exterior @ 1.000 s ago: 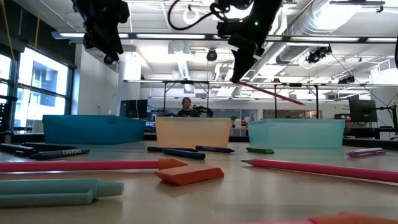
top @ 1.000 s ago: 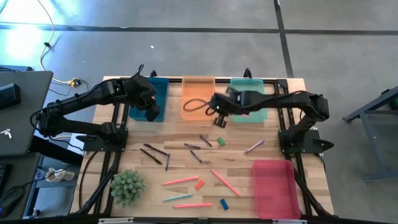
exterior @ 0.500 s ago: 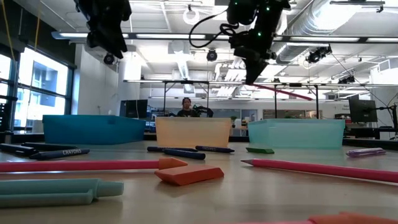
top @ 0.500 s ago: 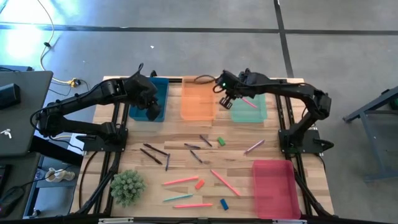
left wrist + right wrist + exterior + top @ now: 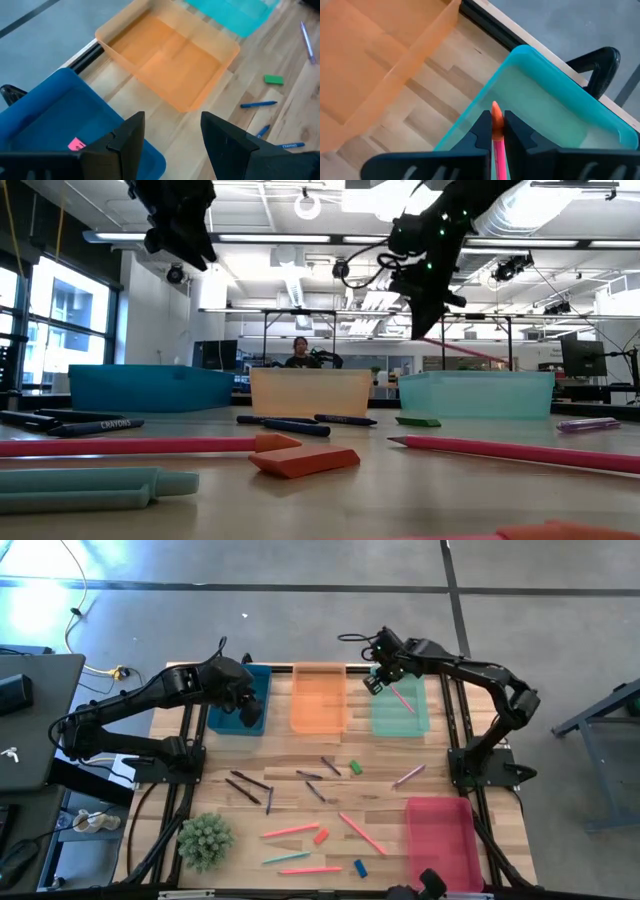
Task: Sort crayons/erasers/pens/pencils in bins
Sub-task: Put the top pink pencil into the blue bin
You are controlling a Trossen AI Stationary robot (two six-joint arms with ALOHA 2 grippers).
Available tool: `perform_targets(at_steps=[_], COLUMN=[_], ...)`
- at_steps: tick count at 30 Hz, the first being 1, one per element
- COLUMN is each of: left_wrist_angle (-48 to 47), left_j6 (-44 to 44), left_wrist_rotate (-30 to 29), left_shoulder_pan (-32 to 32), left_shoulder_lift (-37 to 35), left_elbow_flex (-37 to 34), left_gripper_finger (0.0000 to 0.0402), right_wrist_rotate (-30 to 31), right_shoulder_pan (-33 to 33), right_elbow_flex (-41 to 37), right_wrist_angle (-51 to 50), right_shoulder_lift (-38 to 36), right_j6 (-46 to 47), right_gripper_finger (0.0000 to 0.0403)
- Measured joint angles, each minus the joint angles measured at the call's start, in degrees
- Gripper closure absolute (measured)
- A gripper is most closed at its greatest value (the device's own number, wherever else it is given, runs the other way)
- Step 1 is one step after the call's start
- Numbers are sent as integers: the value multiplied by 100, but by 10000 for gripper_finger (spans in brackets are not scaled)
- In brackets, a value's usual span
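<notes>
— Where's the right end effector [image 5: 373, 683]?
— Over the light teal bin [image 5: 416, 718], clamped on a salmon-pink pencil [image 5: 402, 698].
— And the left end effector [image 5: 170, 137]?
— Partly open, empty, above the blue bin [image 5: 254, 679].

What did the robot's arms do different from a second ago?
The right gripper, still shut on a pink pencil, swung from above the orange bin across to the light teal bin and now holds it over that bin. The left gripper stayed open over the blue bin. The things on the table did not move.
</notes>
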Motion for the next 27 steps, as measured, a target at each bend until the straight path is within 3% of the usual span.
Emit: perform_targets(at_steps=[27], left_wrist_angle=[12], left_j6=[-322], left_wrist_rotate=[-288], left_shoulder_pan=[0], left_shoulder_lift=[0], left_elbow_flex=[0], left_gripper_finger=[220], right_wrist_rotate=[-218], right_shoulder_pan=[-441], right_elbow_flex=[-1740], right_wrist_angle=[2011], right_shoulder_lift=[7], right_j6=[597], right_gripper_finger=[397])
